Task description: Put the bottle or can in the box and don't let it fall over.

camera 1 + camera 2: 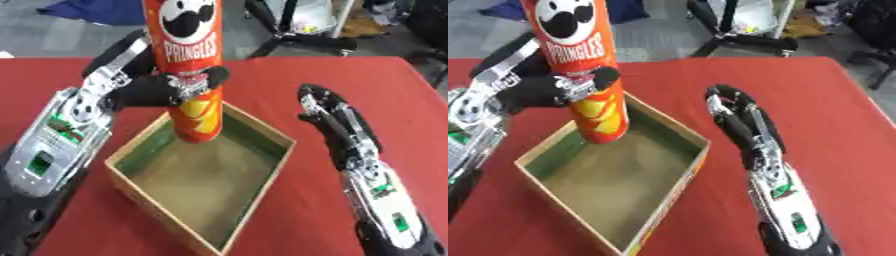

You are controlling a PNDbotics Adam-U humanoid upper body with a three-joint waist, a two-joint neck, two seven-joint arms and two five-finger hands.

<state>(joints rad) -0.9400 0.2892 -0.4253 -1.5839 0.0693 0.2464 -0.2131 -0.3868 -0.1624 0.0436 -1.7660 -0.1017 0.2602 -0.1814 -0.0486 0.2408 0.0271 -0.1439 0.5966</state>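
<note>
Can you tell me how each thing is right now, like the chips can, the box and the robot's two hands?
Pringles can: upright, held over the box's far corner, bottom end above the rim.
Box: open on top, nothing in it, sitting on the red table.
Left hand: fingers curled round the can.
Right hand: open, holding nothing, beside the box.

Red-covered tabletop (350, 90), filling most of both views and reaching back to a straight far edge, with grey floor beyond. Directly on it, near the middle and turned cornerwise, an open cardboard box (262, 197): tan outer walls, greenish inner walls, plain brownish bottom, upright and flat on the cloth. Bare red surface on all sides of the box, widest toward the right and the far right corner.
</note>
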